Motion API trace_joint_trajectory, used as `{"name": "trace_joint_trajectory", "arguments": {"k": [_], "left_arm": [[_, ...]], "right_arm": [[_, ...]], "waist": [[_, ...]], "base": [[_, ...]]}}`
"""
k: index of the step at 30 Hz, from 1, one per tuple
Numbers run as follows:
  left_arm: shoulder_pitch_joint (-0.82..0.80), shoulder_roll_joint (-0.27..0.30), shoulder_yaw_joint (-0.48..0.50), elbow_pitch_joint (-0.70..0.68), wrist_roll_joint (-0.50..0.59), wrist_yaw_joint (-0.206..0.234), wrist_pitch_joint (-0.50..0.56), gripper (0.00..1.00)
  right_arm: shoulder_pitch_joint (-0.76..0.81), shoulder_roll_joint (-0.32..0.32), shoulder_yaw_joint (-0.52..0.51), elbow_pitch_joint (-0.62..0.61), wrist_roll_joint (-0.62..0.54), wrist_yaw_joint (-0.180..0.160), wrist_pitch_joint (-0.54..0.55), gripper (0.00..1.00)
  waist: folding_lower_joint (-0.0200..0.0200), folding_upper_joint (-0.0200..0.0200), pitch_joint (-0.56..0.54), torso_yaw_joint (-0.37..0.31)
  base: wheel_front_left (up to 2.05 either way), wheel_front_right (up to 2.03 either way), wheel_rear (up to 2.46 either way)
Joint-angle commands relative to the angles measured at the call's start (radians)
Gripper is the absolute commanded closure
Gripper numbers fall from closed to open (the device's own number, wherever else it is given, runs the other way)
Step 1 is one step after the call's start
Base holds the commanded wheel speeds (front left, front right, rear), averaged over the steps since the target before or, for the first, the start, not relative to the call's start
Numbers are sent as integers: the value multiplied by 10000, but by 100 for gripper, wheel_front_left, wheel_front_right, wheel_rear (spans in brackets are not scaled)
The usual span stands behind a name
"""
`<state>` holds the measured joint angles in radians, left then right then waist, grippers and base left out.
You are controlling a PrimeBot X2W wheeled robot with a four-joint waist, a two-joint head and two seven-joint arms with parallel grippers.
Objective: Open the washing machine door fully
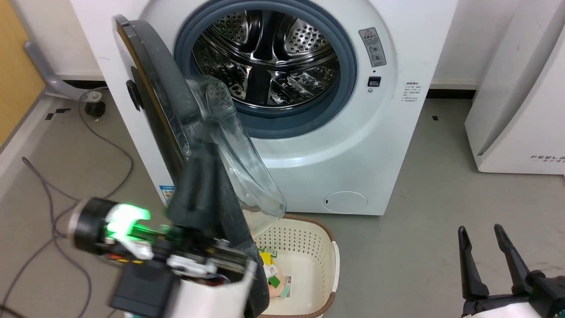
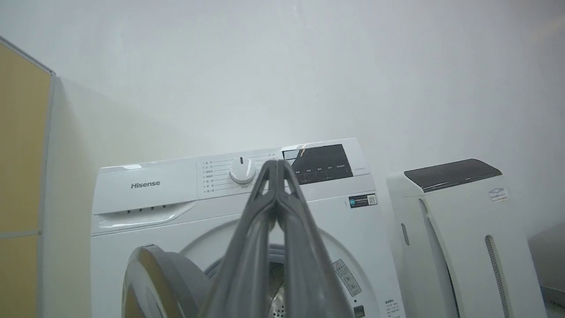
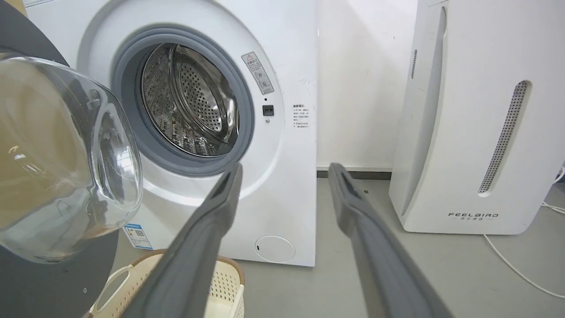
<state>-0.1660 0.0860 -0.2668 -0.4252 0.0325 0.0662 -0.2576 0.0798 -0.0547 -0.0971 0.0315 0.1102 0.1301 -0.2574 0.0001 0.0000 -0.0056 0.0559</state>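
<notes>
Pushing the large round glossy black washing machine door [image 1: 161,95], half-swung left of the grey-rimmed steel drum [image 1: 265,62], goes best with the pinched-together left claw [image 2: 276,165] flat against its inner face, right claw [image 3: 286,170] spread, clear.

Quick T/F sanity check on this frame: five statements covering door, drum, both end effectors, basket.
1. The washing machine door is shut over the drum. False: it stands swung out, leaving the drum opening uncovered.
2. The left end effector has its fingers pressed together. True.
3. The right end effector is clamped on the door. False: it is open, apart from the door, holding nothing.
4. A perforated basket stands on the floor. True.
5. The drum is packed with laundry. False: bare steel shows inside.
</notes>
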Motion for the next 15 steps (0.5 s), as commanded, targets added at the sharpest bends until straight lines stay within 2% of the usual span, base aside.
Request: {"name": "trace_joint_trajectory", "arguments": {"k": [1, 8, 15], "left_arm": [[-11, 3, -145, -23, 34, -74, -42, 100], [166, -64, -1722, 322, -13, -563, -42, 100], [482, -80, -2787, 798, -77, -818, -42, 100]], "right_arm": [[197, 44, 2, -29, 107, 6, -43, 0], [216, 44, -21, -10, 114, 6, -43, 0], [175, 45, -25, 9, 82, 6, -43, 0]], "waist": [[-1, 0, 5, -1], [-1, 0, 50, 42], [-1, 0, 84, 108]], "base": [[0, 0, 0], [0, 0, 0], [0, 0, 0]]}}
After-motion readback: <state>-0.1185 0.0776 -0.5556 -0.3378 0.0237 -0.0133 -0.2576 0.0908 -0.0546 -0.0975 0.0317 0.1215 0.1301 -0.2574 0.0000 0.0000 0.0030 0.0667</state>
